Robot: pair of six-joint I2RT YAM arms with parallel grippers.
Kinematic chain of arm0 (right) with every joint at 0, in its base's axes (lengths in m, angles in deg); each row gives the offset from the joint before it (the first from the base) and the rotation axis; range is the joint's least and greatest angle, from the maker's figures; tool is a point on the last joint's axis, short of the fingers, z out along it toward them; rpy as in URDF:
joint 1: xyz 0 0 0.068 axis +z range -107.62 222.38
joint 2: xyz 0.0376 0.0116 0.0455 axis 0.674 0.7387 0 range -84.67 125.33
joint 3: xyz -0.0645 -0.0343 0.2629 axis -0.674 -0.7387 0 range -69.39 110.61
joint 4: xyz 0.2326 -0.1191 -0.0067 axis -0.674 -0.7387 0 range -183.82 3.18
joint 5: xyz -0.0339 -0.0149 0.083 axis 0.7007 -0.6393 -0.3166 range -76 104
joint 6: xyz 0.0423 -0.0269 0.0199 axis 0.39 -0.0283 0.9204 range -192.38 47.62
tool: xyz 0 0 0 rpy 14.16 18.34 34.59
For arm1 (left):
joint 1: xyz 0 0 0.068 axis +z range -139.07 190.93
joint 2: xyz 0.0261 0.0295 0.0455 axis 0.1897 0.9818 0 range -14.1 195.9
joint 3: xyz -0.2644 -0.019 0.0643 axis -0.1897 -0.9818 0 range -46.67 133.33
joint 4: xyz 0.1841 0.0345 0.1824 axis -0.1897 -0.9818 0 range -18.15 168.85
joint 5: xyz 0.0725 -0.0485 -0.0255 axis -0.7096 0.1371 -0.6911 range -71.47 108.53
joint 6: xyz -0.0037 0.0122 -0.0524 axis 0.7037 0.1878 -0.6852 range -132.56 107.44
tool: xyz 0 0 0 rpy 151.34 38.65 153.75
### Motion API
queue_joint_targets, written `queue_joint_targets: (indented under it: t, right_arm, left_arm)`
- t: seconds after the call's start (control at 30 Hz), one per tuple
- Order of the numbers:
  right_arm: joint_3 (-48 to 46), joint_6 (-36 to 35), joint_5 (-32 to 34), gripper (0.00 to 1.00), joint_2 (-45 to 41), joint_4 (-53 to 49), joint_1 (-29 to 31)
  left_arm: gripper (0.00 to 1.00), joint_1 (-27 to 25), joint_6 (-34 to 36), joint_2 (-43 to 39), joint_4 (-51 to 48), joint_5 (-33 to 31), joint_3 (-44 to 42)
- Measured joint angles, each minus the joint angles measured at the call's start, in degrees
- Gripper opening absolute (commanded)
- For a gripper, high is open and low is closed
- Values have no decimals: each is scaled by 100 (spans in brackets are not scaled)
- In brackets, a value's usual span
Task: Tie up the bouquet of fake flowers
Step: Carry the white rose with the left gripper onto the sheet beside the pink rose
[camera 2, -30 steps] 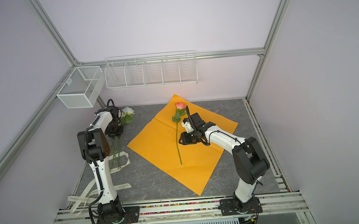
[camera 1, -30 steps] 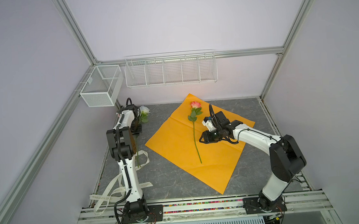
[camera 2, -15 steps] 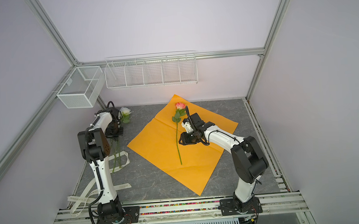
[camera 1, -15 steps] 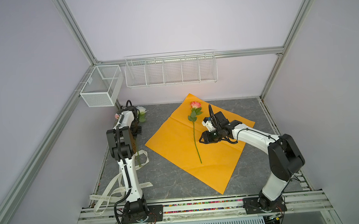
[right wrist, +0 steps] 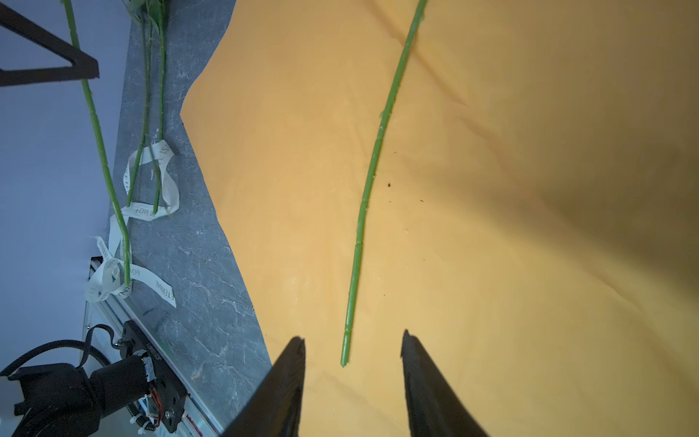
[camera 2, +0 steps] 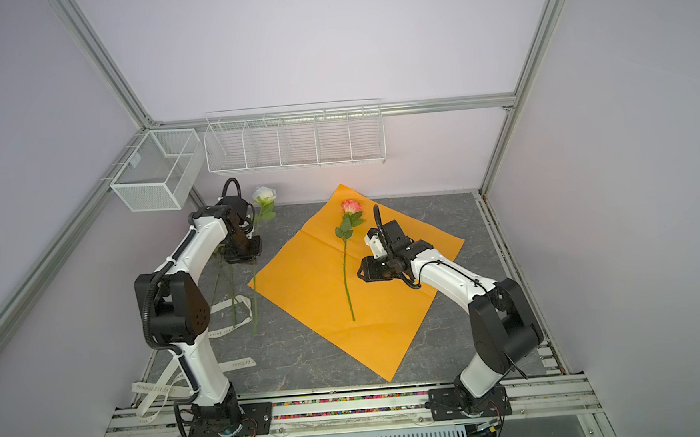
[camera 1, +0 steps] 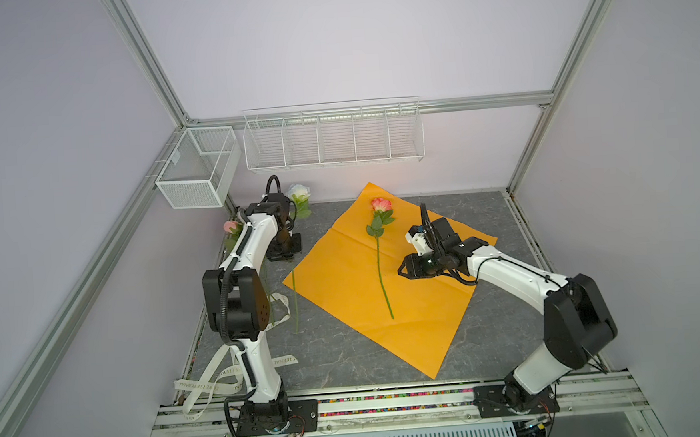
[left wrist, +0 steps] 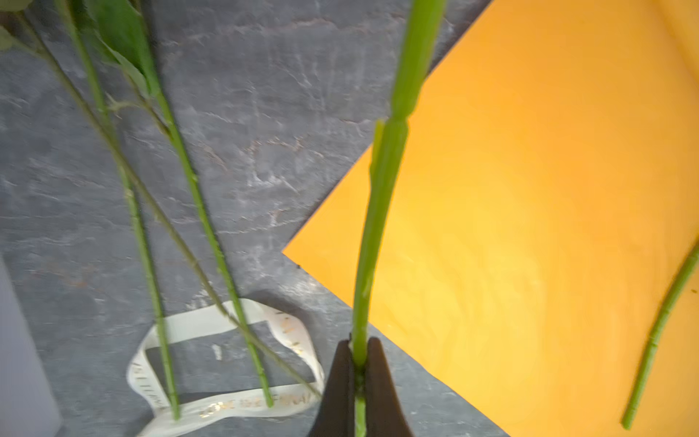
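Left gripper [left wrist: 359,350] clamps the white rose [camera 1: 298,192] stem by the far left table [camera 1: 327,354] corner; right gripper [right wrist: 352,336], half-open and empty, hangs over the paper [camera 1: 344,286] beside the pink rose [camera 1: 380,204]

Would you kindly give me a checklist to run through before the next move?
1. Left tool shut on white rose stem: ok.
2. Right tool open: ok.
3. Pink rose lying on paper: ok.
4. Bare paper beside pink rose: ok.
5. Loose stems off ribbon: not ok, they cross it.
6. Held stem's end off table: cannot tell.
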Motion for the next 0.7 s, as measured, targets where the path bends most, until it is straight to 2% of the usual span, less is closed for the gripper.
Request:
queue_joint_targets:
  t: [0.17, 0.3, 0.47, 0.7]
  right_arm:
    - [-354, -2, 140, 45, -468, -22, -249]
    - [-560, -4, 227, 45, -745, -81, -494]
    - [-664, -39, 365, 45, -920, -291, -713]
    - [-693, -70, 363, 45, -929, -382, -710]
  left_arm:
    - [0, -608, -671, -107, 520, 590, -417]
    - [0, -1235, -1156, 33, 953, 1128, -372]
    - [0, -1891, -1692, 850, 1392, 1652, 341]
    - [0, -2111, -2225, 2022, 1646, 1888, 1340]
